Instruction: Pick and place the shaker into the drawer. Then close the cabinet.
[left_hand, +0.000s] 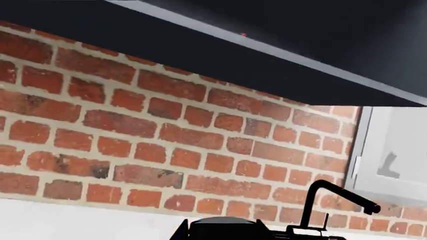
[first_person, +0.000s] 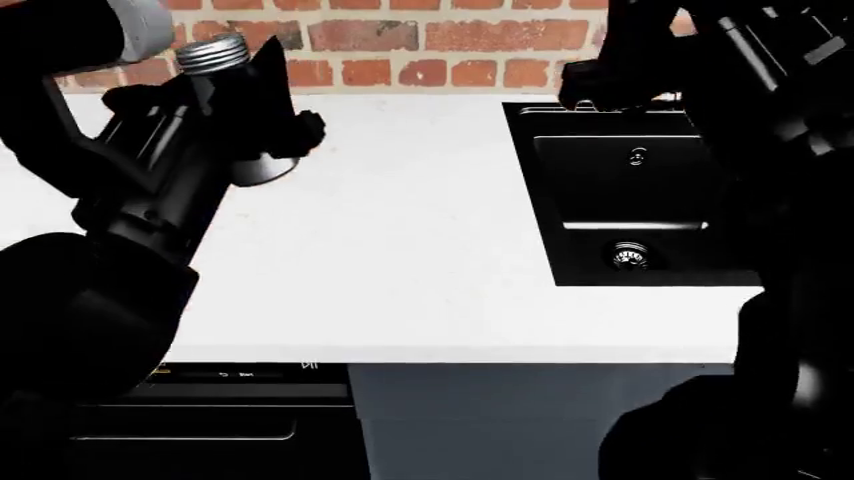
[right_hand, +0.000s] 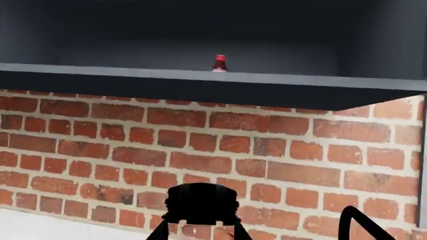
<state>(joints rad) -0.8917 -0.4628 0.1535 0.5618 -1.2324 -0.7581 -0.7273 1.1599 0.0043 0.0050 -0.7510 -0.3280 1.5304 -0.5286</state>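
Only the head view shows the shaker (first_person: 215, 52) (held in the left pincer; the right pincer's state unclear).

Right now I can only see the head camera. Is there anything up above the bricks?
Observer: Yes. The right wrist view shows a dark shelf above the brick wall, with a small red bottle standing on it.
Operator: Does the sink have a tap? I can't see one.
Observer: It does. The left wrist view shows a black faucet with a bent spout, in front of the bricks.
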